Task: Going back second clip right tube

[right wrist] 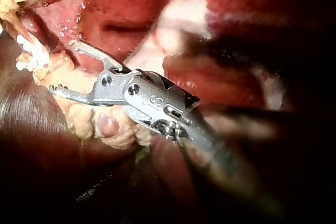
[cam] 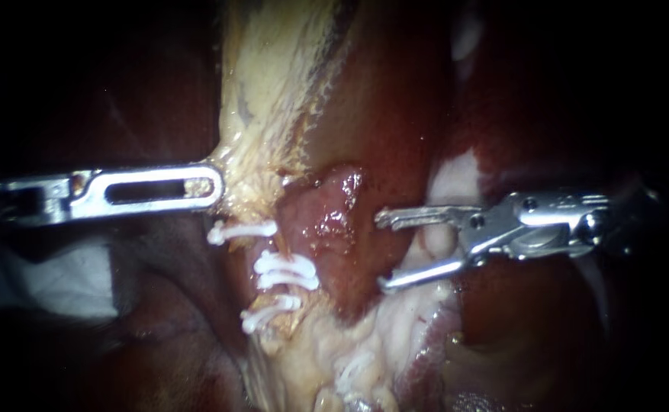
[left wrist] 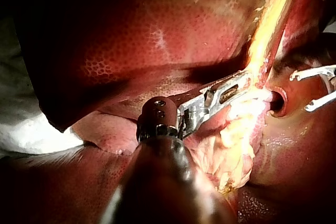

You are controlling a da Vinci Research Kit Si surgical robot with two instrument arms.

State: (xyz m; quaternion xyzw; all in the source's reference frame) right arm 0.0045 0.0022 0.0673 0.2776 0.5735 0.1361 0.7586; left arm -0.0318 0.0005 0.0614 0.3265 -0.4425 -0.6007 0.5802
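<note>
A row of white clips sits across a pale tube, stacked one below another; I cannot tell whether this is the right tube, nor which clip is the second. More white strands lie lower, beyond the clips, too unclear to name. My right instrument is apart from the clips, on the far side of a red bulge that rises just beside them; its jaws are spread wide and nothing shows between them, no clip and no tissue. On the other side of the clips, just above the topmost one, my left instrument has its jaws pressed together on the edge of the pale tissue and holds it taut, so the clipped tube stays stretched and in view. The liver lies behind the bulge, farther from the clips. I judge the clipping done, since the right jaws are empty; what is left is to draw that instrument clear of the bulge and out.
</note>
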